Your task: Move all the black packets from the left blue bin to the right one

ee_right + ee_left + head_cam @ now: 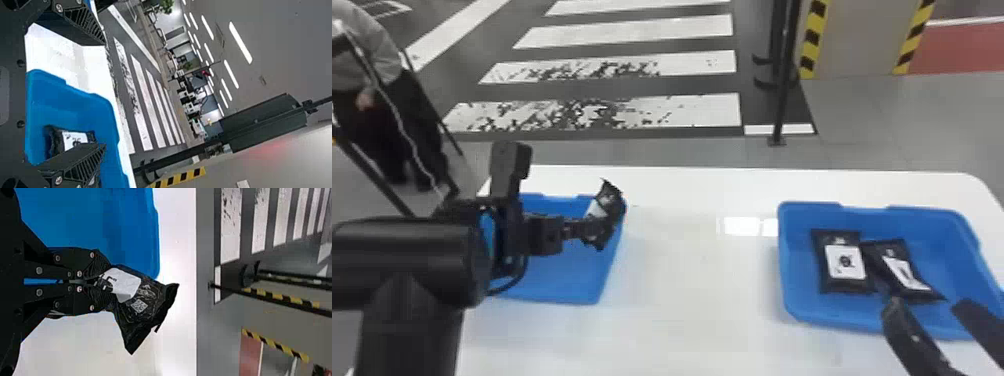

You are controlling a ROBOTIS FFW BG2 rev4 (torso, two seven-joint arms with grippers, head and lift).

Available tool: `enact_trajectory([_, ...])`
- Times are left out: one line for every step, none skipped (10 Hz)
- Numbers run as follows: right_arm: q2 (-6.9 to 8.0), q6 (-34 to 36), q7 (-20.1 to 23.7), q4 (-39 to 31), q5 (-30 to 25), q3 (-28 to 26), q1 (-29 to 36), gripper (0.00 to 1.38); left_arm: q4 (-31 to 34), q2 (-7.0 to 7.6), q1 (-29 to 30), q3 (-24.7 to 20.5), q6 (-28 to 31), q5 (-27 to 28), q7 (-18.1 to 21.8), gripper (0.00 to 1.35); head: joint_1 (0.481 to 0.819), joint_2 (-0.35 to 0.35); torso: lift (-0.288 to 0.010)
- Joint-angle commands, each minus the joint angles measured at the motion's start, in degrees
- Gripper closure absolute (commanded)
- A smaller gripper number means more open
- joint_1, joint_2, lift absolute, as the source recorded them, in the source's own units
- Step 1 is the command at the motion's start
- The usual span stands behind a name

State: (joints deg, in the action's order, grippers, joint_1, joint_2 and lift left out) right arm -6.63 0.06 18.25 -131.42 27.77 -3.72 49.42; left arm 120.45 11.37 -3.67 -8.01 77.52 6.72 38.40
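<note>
As the head view shows, the left gripper (589,231) is closed on a black packet (613,204), which hangs at the far right corner of the left blue bin (577,299). Whether the packet touches the rim there cannot be told. The right blue bin (802,322) lies to the right across the white table (692,280), well apart. Inside it, two packets are noted side by side: the left-hand packet (844,285) runs roughly near to far, while the right-hand packet (914,295) slants, its near end set to the right. The right gripper (929,305), fingers wide apart and holding nothing, stands at the near wall of the right blue bin and is much the nearer arm to it.

In the left wrist view, the jaws pinch one end of the black packet; its long axis leads outward from the fingertips at a slant, most of its length projecting free. The coming move is judged to be a carry to the right, ending with a release beside the two packets. The right gripper's position may crowd that approach.

In the right wrist view, the fingers are spread, with the right blue bin and a packet beyond them.
</note>
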Motion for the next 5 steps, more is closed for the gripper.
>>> enact_trajectory([-0.40, 1.3, 1.1, -1.4, 0.0, 1.0, -1.7, 0.11, 1.4, -0.47, 0.9, 4.6, -2.6, -5.1, 0.3, 1.20, 0.695, 0.123, -0.144])
enact_trajectory([-0.66, 3.4, 2.4, -1.5, 0.0, 1.8, -3.4, 0.11, 1.5, -0.65, 0.9, 6.7, -3.7, -7.6, 0.5, 1.20, 0.695, 0.081, -0.144])
enact_trajectory([-1.19, 5.3, 3.6, -1.1, -0.4, 3.1, -5.5, 0.11, 1.7, -0.82, 0.9, 9.4, -4.5, -10.4, 0.6, 1.20, 0.695, 0.037, -0.144])
enact_trajectory([-1.98, 6.1, 4.5, 0.6, -0.2, 5.2, -8.4, 0.11, 1.8, -1.00, 0.9, 11.8, -5.2, -12.5, 0.8, 1.20, 0.695, 0.010, -0.144])
enact_trajectory([-2.16, 6.7, 5.4, 2.3, -0.2, 6.3, -10.7, 0.11, 2.0, -1.00, 0.7, 14.1, -5.7, -14.7, 0.9, 1.20, 0.695, -0.015, -0.144])
